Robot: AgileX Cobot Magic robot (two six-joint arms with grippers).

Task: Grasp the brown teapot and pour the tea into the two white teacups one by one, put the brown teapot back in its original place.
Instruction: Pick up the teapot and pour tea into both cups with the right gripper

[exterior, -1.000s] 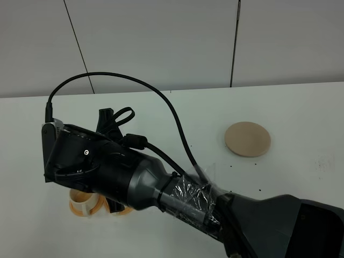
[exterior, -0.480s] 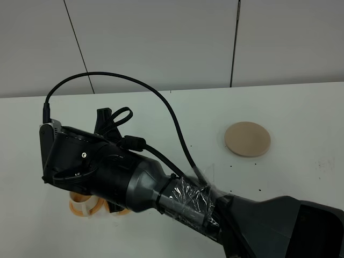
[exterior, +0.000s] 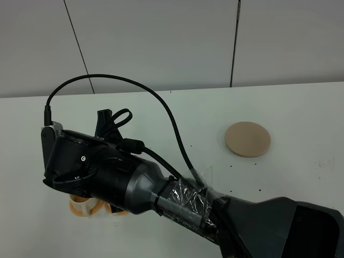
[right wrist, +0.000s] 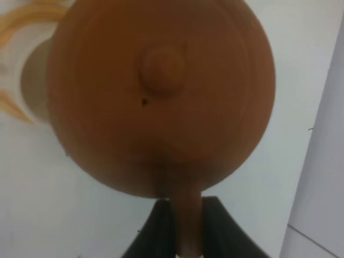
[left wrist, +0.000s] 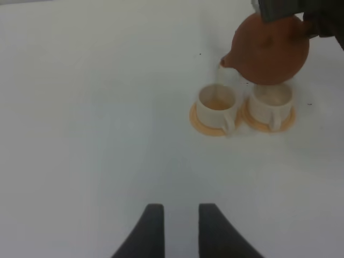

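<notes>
Hanging over the two white cups, the brown teapot (left wrist: 271, 51) is held in the air by its loop handle, which is clamped between the closed fingers of the right claw (right wrist: 185, 223). Its long axis, from handle to spout, is tipped so that the spout (left wrist: 226, 62) points downward and away from that claw, toward the first cup (left wrist: 216, 103). A faint pale stream can be made out between spout and cup, and tea-coloured liquid is seen inside the cup. The second cup (left wrist: 271, 99) is set just beside the first, under the belly of the pot; what it holds cannot be told. Each cup is stood on an orange saucer (left wrist: 203, 124), and both cup handles are turned toward the left claw's side. In the right wrist view the lid knob (right wrist: 164, 64) is faced toward the camera, and the handle is seen running straight back into the claw.

From the high camera the pot is hidden by the right arm (exterior: 134, 183), which is stretched across to the left part of the white table (exterior: 301, 107); only part of a cup and some orange rim are glimpsed beneath it. The tan coaster (exterior: 247, 139) is seen lying flat on the right part of the table, well apart from the pot. The left claw (left wrist: 176, 228) is held open over bare table, well apart from the cups, and nothing is gripped between its fingers.
</notes>
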